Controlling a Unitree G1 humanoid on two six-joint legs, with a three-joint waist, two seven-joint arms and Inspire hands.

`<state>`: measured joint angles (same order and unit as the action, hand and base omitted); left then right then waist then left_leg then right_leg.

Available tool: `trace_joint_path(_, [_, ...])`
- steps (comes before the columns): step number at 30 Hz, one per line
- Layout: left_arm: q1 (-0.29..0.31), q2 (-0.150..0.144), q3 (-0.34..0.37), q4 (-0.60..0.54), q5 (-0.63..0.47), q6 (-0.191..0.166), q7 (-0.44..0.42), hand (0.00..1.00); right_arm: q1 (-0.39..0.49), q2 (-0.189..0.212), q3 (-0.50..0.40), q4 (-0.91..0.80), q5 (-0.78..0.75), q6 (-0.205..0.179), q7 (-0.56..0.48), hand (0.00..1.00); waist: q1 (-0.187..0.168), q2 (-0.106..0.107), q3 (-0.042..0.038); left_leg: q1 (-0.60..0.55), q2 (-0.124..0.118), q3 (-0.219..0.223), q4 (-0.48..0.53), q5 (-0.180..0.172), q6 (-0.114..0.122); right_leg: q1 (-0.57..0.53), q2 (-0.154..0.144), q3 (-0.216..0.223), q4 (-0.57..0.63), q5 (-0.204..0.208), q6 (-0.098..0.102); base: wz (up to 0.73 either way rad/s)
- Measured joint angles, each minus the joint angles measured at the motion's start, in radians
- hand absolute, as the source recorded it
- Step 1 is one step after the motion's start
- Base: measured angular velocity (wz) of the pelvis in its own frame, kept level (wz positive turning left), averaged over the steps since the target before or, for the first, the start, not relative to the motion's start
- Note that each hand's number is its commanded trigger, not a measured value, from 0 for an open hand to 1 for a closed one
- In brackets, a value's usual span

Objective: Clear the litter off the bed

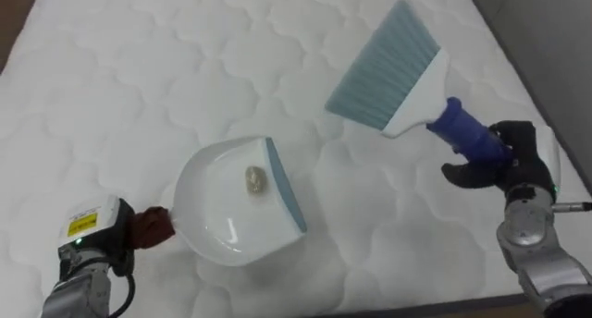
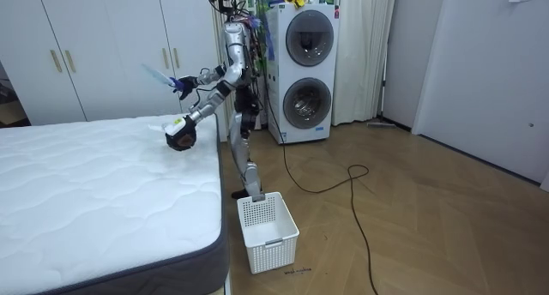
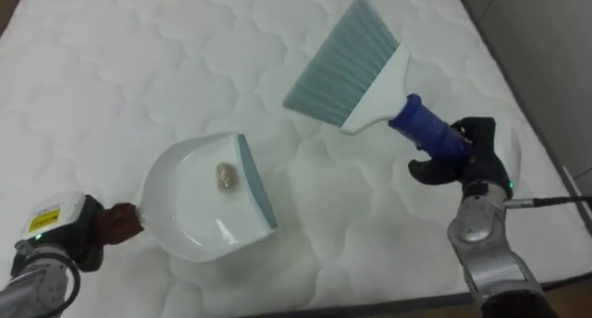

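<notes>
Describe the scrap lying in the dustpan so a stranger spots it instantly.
On the white quilted mattress, find the white dustpan the left hand holds. Inside it lies a crumpled beige scrap, the only thing in the pan.

Mattress (image 1: pixel 139 78): white quilted cloth, matt, soft stitched puffs. Dustpan (image 1: pixel 217 216): smooth white plastic, glossy, glints inside. Brush (image 1: pixel 412 91): white plastic head, fine grey-blue bristles (image 1: pixel 379 64), blue handle (image 1: pixel 467 133) faintly shiny. Floor (image 2: pixel 412 209): wood, satin sheen. Basket (image 2: pixel 268 231): white plastic lattice.

Crumb (image 1: pixel 255 178) in dustpan (image 1: pixel 222 216) over mattress (image 1: pixel 139 78), brush (image 1: pixel 398 73) to its right.
</notes>
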<state>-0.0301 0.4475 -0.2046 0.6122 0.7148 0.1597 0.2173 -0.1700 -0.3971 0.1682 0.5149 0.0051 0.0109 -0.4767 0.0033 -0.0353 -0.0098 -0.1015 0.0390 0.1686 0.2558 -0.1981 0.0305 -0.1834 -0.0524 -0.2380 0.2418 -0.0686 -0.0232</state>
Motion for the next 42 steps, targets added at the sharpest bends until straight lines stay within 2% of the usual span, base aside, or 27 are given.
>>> trace_joint_path(4, [0.036, -0.011, 0.022, -0.045, 0.001, 0.014, -0.014, 1.0, 0.028, 0.0, -0.004, -0.021, 0.017, 0.014, 0.003, 0.0, 0.005, 0.002, 0.0003, 0.041, 0.002, -0.018, -0.024, 0.003, -0.006, 0.054, 0.005, -0.012, -0.022, -0.002, 0.002, 0.16])
trace_joint_path(7, [0.074, -0.026, 0.07, -0.054, 0.01, 0.025, -0.04, 1.0, 0.033, 0.001, -0.022, -0.035, 0.042, 0.014, 0.013, 0.0, -0.001, 0.008, 0.0034, 0.053, 0.001, -0.037, -0.033, 0.002, -0.008, 0.078, 0.005, -0.021, -0.026, -0.007, 0.004, 0.2])
trace_joint_path(11, [0.077, -0.042, 0.084, -0.058, 0.008, 0.03, -0.078, 1.0, 0.045, 0.003, -0.045, -0.037, 0.081, 0.014, 0.013, 0.0, -0.012, 0.012, 0.005, 0.034, -0.003, -0.092, 0.005, -0.001, -0.014, 0.111, -0.003, -0.076, -0.027, -0.023, 0.004, 0.55])
trace_joint_path(13, [0.077, -0.051, 0.084, -0.065, 0.009, 0.026, -0.092, 1.0, 0.073, 0.005, -0.049, -0.051, 0.09, 0.013, 0.011, 0.0, -0.029, 0.014, 0.006, 0.023, 0.001, -0.082, 0.022, -0.002, -0.015, 0.134, -0.011, -0.11, -0.026, -0.04, 0.006, 0.87])
trace_joint_path(14, [0.078, -0.057, 0.084, -0.066, 0.008, 0.022, -0.105, 1.0, 0.086, 0.005, -0.052, -0.051, 0.101, 0.012, 0.011, 0.0, -0.033, 0.016, 0.0072, 0.023, 0.01, -0.046, 0.034, -0.002, -0.015, 0.15, -0.021, -0.134, -0.026, -0.052, 0.008, 0.84])
trace_joint_path(15, [0.078, -0.061, 0.084, -0.066, 0.005, 0.021, -0.119, 1.0, 0.099, 0.006, -0.055, -0.051, 0.118, 0.012, 0.01, 0.0, -0.035, 0.019, 0.0089, 0.024, 0.025, 0.012, 0.04, -0.002, -0.015, 0.165, -0.026, -0.159, -0.025, -0.064, 0.012, 0.73])
trace_joint_path(17, [0.087, -0.065, 0.084, -0.068, -0.001, 0.021, -0.124, 1.0, 0.108, 0.006, -0.058, -0.051, 0.14, 0.012, 0.01, 0.0, -0.032, 0.022, 0.0105, 0.024, 0.032, 0.036, 0.047, -0.002, -0.015, 0.176, -0.031, -0.184, -0.019, -0.077, 0.013, 0.48])
trace_joint_path(20, [0.114, -0.065, 0.085, -0.104, -0.005, 0.023, -0.15, 1.0, 0.108, 0.006, -0.062, -0.059, 0.15, 0.012, 0.012, 0.0, -0.016, 0.028, 0.0124, 0.022, 0.031, 0.031, 0.045, -0.001, -0.017, 0.185, -0.032, -0.203, -0.019, -0.083, 0.015, 0.26])
trace_joint_path(22, [0.123, -0.066, 0.085, -0.127, -0.005, 0.021, -0.159, 1.0, 0.108, 0.006, -0.063, -0.068, 0.15, 0.012, 0.013, 0.0, -0.014, 0.028, 0.0119, 0.029, 0.018, 0.021, 0.034, 0.003, -0.019, 0.195, -0.033, -0.203, -0.021, -0.086, 0.017, 0.3])
trace_joint_path(26, [0.129, -0.066, 0.095, -0.192, -0.015, 0.013, -0.159, 1.0, 0.14, 0.007, -0.073, -0.153, 0.151, 0.013, 0.014, 0.0, 0.002, 0.03, 0.0106, 0.048, 0.012, 0.02, 0.013, 0.007, -0.019, 0.213, -0.037, -0.202, -0.021, -0.098, 0.027, 0.19])
trace_joint_path(27, [0.126, -0.067, 0.096, -0.194, -0.015, 0.01, -0.157, 1.0, 0.148, 0.01, -0.072, -0.175, 0.15, 0.013, 0.016, 0.0, 0.005, 0.031, 0.0106, 0.051, 0.003, 0.017, 0.015, 0.007, -0.018, 0.217, -0.046, -0.208, -0.017, -0.101, 0.03, 0.15])
trace_joint_path(30, [0.126, -0.07, 0.096, -0.202, -0.015, 0.008, -0.157, 1.0, 0.152, 0.013, -0.073, -0.182, 0.148, 0.013, 0.01, 0.0, 0.002, 0.038, 0.0098, 0.053, -0.002, 0.025, 0.014, 0.008, -0.014, 0.218, -0.065, -0.21, 0.027, -0.11, 0.042, 0.34])
trace_joint_path(32, [0.128, -0.07, 0.096, -0.22, -0.015, 0.006, -0.157, 1.0, 0.152, 0.013, -0.073, -0.182, 0.147, 0.013, 0.006, 0.0, 0.005, 0.038, 0.0102, 0.055, -0.004, 0.048, 0.015, 0.007, -0.005, 0.218, -0.074, -0.199, 0.06, -0.115, 0.049, 0.51])
trace_joint_path(33, [0.129, -0.071, 0.096, -0.221, -0.015, 0.0, -0.159, 1.0, 0.152, 0.013, -0.072, -0.182, 0.144, 0.013, 0.006, 0.0, 0.003, 0.039, 0.0107, 0.061, -0.007, 0.048, 0.017, 0.005, 0.001, 0.217, -0.087, -0.193, 0.101, -0.123, 0.061, 0.57])
trace_joint_path(35, [0.131, -0.071, 0.096, -0.223, -0.015, -0.009, -0.163, 1.0, 0.148, 0.012, -0.073, -0.182, 0.139, 0.013, 0.005, 0.0, 0.009, 0.04, 0.0115, 0.061, -0.017, 0.041, 0.019, 0.003, 0.013, 0.211, -0.099, -0.173, 0.151, -0.131, 0.072, 0.52])
trace_joint_path(37, [0.131, -0.073, 0.097, -0.236, -0.032, -0.013, -0.163, 1.0, 0.141, 0.012, -0.073, -0.182, 0.139, 0.013, -0.001, 0.0, 0.007, 0.044, 0.0144, 0.039, -0.038, 0.003, 0.032, -0.003, 0.028, 0.207, -0.104, -0.147, 0.157, -0.133, 0.074, 0.64])
trace_joint_path(39, [0.132, -0.078, 0.096, -0.236, -0.052, -0.025, -0.163, 1.0, 0.153, 0.014, -0.073, -0.182, 0.139, 0.014, -0.015, 0.0, -0.004, 0.044, 0.0157, 0.014, -0.066, -0.076, 0.065, -0.002, 0.049, 0.22, -0.106, -0.094, 0.153, -0.134, 0.076, 0.98])
trace_joint_path(40, [0.132, -0.08, 0.096, -0.236, -0.055, -0.026, -0.163, 1.0, 0.154, 0.014, -0.073, -0.182, 0.139, 0.014, -0.017, 0.0, -0.009, 0.043, 0.0161, 0.006, -0.073, -0.094, 0.074, -0.002, 0.054, 0.222, -0.105, -0.08, 0.154, -0.134, 0.077, 0.92])
trace_joint_path(41, [0.131, -0.081, 0.096, -0.238, -0.054, -0.028, -0.163, 1.0, 0.154, 0.016, -0.073, -0.182, 0.139, 0.014, -0.023, 0.0, -0.02, 0.037, 0.0193, -0.008, -0.09, -0.131, 0.088, 0.002, 0.063, 0.217, -0.102, -0.031, 0.152, -0.137, 0.079, 1.02])
trace_joint_path(42, [0.131, -0.081, 0.097, -0.245, -0.052, -0.028, -0.163, 1.0, 0.154, 0.019, -0.079, -0.185, 0.13, 0.014, -0.024, 0.0, -0.03, 0.033, 0.0181, -0.029, -0.108, -0.177, 0.103, 0.006, 0.07, 0.216, -0.089, 0.024, 0.133, -0.144, 0.08, 1.08])
